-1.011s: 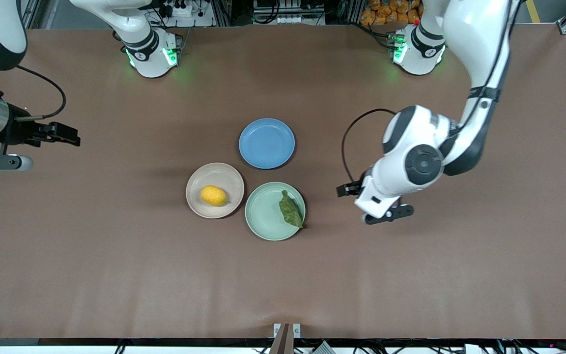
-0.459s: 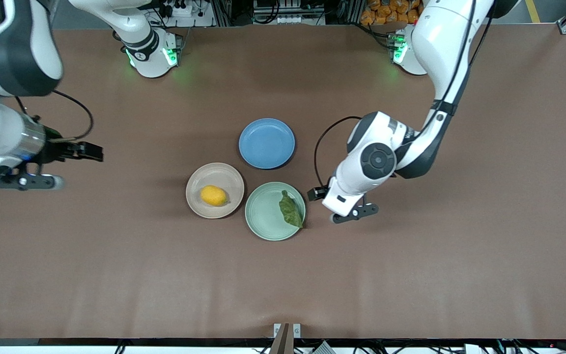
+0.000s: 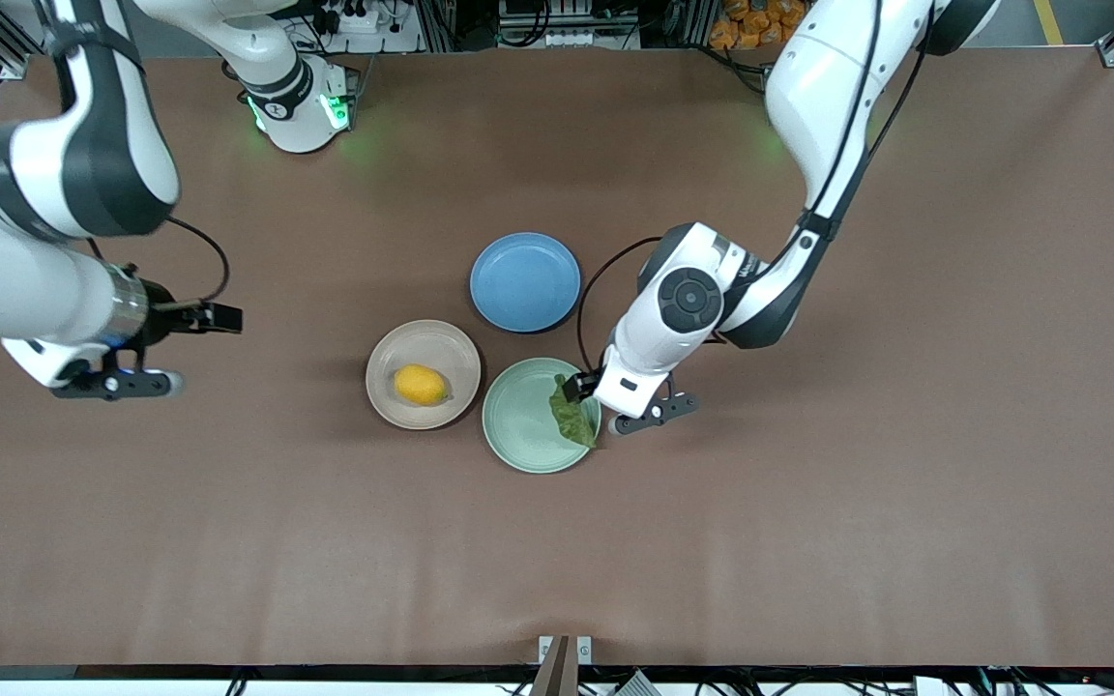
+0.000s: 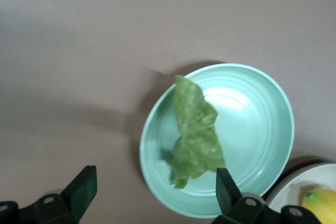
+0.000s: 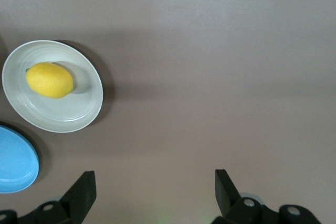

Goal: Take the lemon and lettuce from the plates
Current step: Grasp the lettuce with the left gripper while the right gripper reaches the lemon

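Observation:
The lemon (image 3: 421,385) lies on the beige-pink plate (image 3: 393,353). The lettuce (image 3: 571,413) lies on the mint green plate (image 3: 518,420), at the rim toward the left arm's end. My left gripper (image 3: 649,416) is open and empty, up over the table just beside that rim. In the left wrist view the lettuce (image 4: 195,135) on its plate (image 4: 254,124) shows just ahead of the open gripper (image 4: 155,192). My right gripper (image 3: 112,385) is open and empty over bare table toward the right arm's end. The right wrist view shows the lemon (image 5: 50,80) on its plate (image 5: 79,114), well off from the gripper (image 5: 155,190).
A blue plate (image 3: 525,281) with nothing on it sits farther from the front camera than the other two plates and close to both. It also shows in the right wrist view (image 5: 13,163). Brown table surface lies all around the three plates.
Both arms have swung inward toward the plates. The left gripper went from the open table to the mint plate's rim. The right gripper came in from the table's end. Lemon and lettuce have not moved.

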Robot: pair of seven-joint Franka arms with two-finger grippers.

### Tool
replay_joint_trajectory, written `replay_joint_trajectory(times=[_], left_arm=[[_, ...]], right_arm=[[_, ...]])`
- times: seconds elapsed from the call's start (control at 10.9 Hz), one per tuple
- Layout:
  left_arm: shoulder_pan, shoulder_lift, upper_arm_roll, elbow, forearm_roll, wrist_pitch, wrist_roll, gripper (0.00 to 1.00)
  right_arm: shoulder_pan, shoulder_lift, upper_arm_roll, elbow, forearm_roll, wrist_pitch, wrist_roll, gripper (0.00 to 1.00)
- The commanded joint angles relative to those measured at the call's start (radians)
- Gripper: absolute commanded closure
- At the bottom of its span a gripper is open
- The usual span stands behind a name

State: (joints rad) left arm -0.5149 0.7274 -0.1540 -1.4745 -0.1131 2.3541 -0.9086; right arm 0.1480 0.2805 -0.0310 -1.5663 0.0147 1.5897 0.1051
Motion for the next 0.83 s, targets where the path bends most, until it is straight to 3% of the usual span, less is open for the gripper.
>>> replay_joint_trajectory(times=[0.0,0.55,0.64,0.74], left_arm=[[-0.031,0.085,0.007,0.077,-0.014,0.071,-0.052,0.00],[-0.036,0.150,0.007,0.089,-0.017,0.177,-0.053,0.00],[-0.034,0.159,0.007,0.089,-0.019,0.177,-0.062,0.05],[-0.034,0.165,0.007,0.089,-0.019,0.185,-0.081,0.25]], right_arm=[[0.073,0.086,-0.001,0.011,-0.001,0.073,0.157,0.00],[0.153,0.166,-0.001,0.012,-0.004,0.159,0.337,0.00],[0.162,0.169,-0.001,0.008,-0.012,0.191,0.335,0.00],[0.176,0.177,-0.001,0.008,-0.010,0.214,0.338,0.00]])
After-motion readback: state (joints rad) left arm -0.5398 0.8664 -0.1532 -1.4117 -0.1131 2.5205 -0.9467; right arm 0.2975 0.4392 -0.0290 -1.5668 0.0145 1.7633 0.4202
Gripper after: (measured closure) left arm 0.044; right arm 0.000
